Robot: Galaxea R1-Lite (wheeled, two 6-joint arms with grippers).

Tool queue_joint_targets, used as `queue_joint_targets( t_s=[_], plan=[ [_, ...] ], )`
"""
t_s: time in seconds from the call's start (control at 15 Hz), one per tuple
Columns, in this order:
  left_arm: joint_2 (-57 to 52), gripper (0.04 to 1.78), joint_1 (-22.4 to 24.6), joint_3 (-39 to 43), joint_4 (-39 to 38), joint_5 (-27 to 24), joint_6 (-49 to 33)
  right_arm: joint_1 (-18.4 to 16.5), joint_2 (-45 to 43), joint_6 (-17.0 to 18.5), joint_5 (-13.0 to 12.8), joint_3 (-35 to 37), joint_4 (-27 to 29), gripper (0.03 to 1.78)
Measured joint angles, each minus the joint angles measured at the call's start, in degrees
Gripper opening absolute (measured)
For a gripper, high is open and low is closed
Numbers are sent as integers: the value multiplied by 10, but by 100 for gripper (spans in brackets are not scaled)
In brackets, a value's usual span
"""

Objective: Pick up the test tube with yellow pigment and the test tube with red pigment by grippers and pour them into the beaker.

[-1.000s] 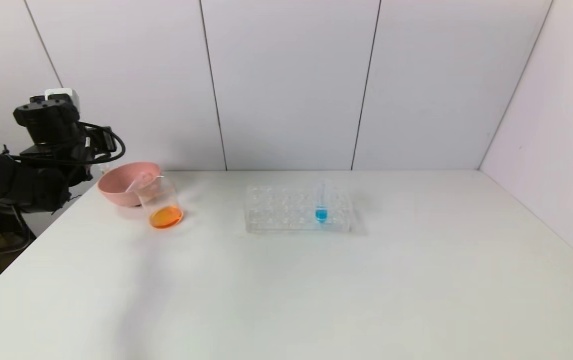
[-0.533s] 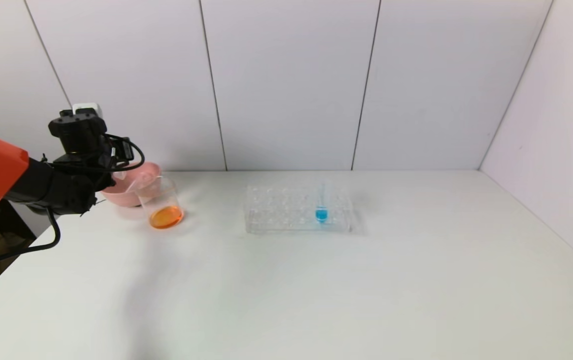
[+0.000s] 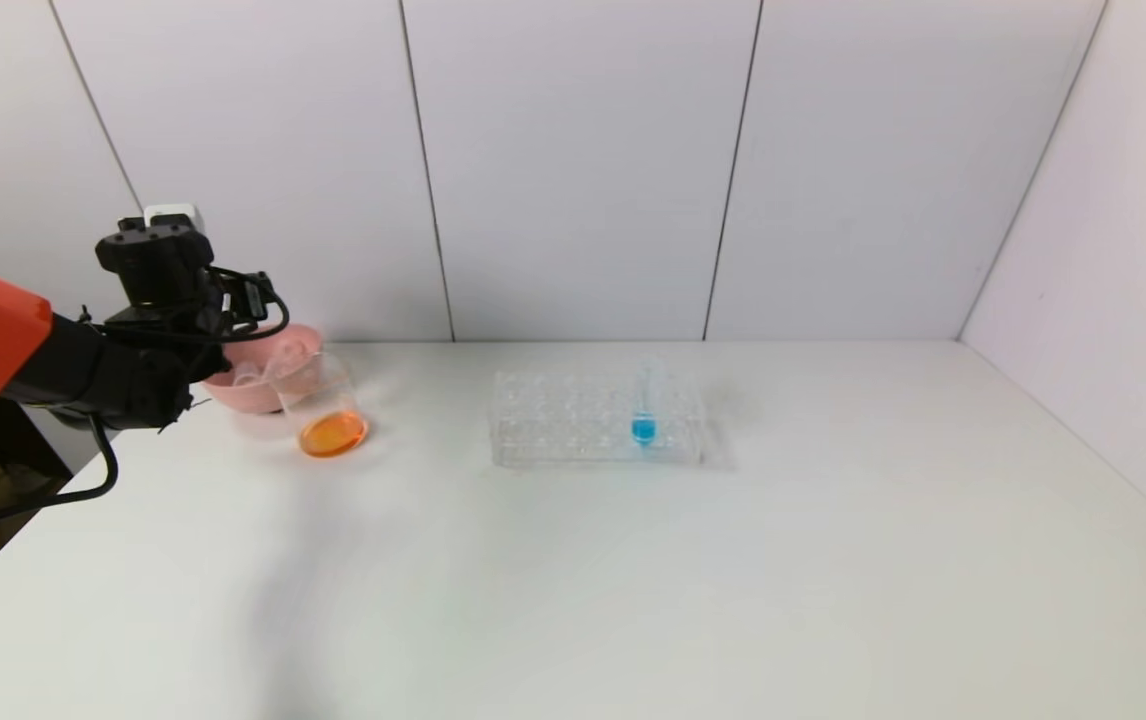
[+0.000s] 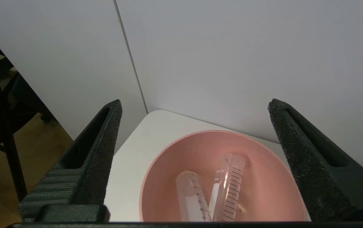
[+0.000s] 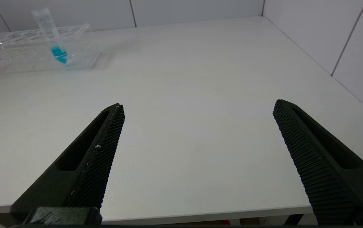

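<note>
Left gripper (image 3: 233,345) hangs over the near-left rim of the pink bowl (image 3: 278,392) at the table's (image 3: 633,580) far-left corner; its fingers are not discernible here. Beaker (image 3: 323,410) stands just in front of the bowl, touching or nearly so, with orange liquid at its bottom. Clear tube rack (image 3: 573,420) sits mid-table holding 1 upright tube with blue liquid (image 3: 644,405).

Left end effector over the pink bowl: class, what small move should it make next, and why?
Probably lift straight up and pull back. The left end effector is open above the pink bowl; two empty tubes lie inside, and the beaker beside it holds orange liquid, so pouring looks done.
</note>
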Motion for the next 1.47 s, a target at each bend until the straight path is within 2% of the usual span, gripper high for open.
queue_joint_targets(
  t_s=[0.2, 0.6, 0.87, 1.07, 1.47],
  plan=[
    [-59, 177, -17, 35, 22, -23, -2, 0, 0, 0, 0, 0, 0, 171],
    [-304, 176, -29, 225, 42, -197, -3, 0, 0, 0, 0, 0, 0, 171],
    [-499, 176, -23, 317, 70, -243, 0, 0, 0, 0, 0, 0, 0, 171],
    [-651, 176, -21, 346, 154, -259, 5, 0, 0, 0, 0, 0, 0, 171],
    [-958, 176, -38, 361, 406, -287, 23, 0, 0, 0, 0, 0, 0, 171]
  ],
)
